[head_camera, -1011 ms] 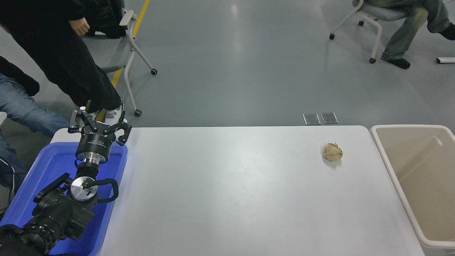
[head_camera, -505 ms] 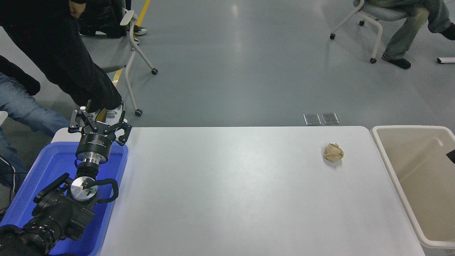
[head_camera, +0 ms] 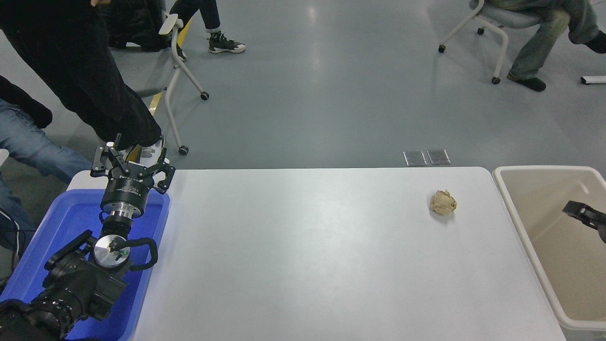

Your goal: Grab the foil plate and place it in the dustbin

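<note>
Oddly, no foil plate shows anywhere in this view, neither on the table [head_camera: 307,246] nor in the visible part of the bin [head_camera: 516,213] at the right of the frame; it may lie lower in the bin, out of sight, but I cannot say. The right gripper [head_camera: 584,214] pokes in from the right edge, over the bin's open mouth, the sort of spot an arm takes when dropping something in. Only its dark tip shows, so I cannot tell how its fingers stand. The left gripper [head_camera: 131,163] sits parked at the lower left above the blue tub [head_camera: 57,227], fingers spread and holding nothing, well clear of the work. A paper ball [head_camera: 443,202] rests on the table near the bin, apart from it. People's legs and chairs fill the top of the frame, beyond the table's far edge.
</note>
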